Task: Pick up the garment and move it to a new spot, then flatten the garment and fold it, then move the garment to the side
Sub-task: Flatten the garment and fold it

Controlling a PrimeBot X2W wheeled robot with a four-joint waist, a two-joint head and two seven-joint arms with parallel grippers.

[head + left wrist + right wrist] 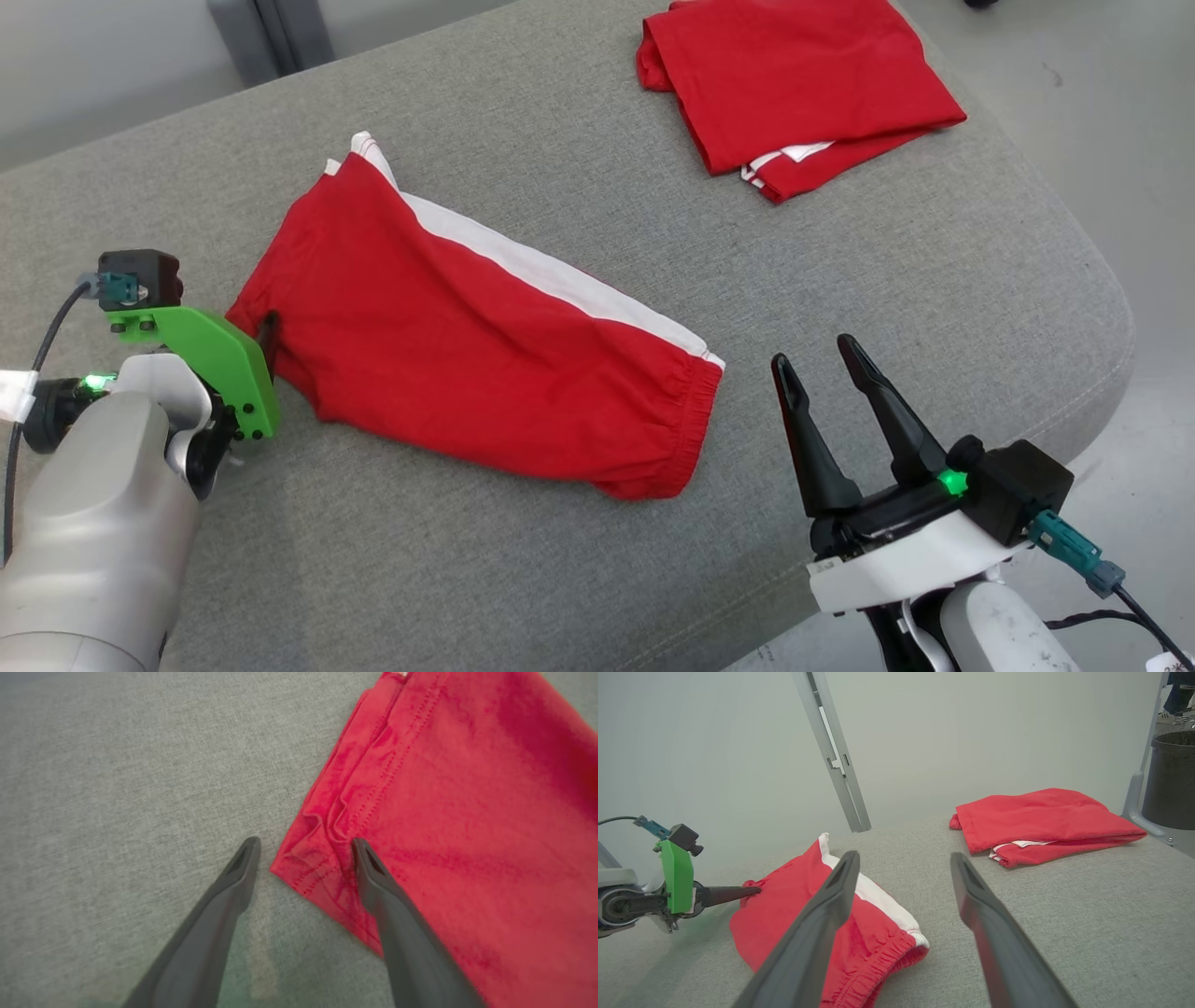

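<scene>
The garment [467,373], red shorts with a white side stripe, lies folded lengthwise across the middle of the grey cushion [560,579]. Its elastic waistband points toward my right gripper [822,359], which hovers open just off that end, touching nothing. My left gripper [268,336] is open at the opposite hem corner. In the left wrist view the left gripper [306,844] straddles that corner of the garment [467,812], one finger over the red cloth, the other over bare cushion. The right wrist view shows the right gripper [903,858] off to the side of the garment [794,914], with the left gripper [738,891] touching its far edge.
A second red garment [794,84] lies folded at the cushion's far right. The cushion's rounded edge [1102,373] drops to the floor on the right. A dark bin [1171,779] and a metal post [836,756] stand beyond the cushion.
</scene>
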